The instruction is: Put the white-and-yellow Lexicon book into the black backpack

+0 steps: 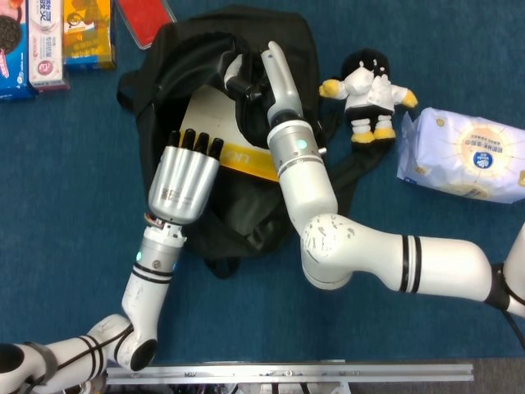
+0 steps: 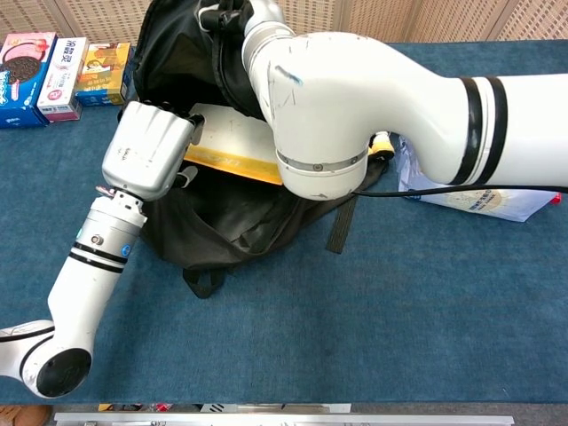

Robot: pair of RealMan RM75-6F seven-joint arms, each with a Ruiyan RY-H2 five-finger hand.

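The black backpack (image 1: 164, 74) lies open on the blue table, seen from the chest as backpack (image 2: 231, 222). The white-and-yellow Lexicon book (image 1: 215, 119) sits slanted in its mouth, its yellow band (image 1: 250, 162) showing; in the chest view the book (image 2: 235, 138) runs under my right arm. My left hand (image 1: 182, 176) lies flat with bent fingers (image 1: 195, 139) over the book's left edge, showing no clear grip; it appears lower in the chest view as left hand (image 2: 146, 153). My right hand (image 1: 239, 82) grips the backpack's upper rim and holds the opening up, also seen as right hand (image 2: 222, 13).
Snack boxes (image 1: 49, 37) and a red packet (image 1: 143, 16) lie at the back left. A plush penguin (image 1: 367, 94) and a tissue pack (image 1: 467, 156) sit to the right. My right forearm (image 2: 355, 98) crosses over the bag.
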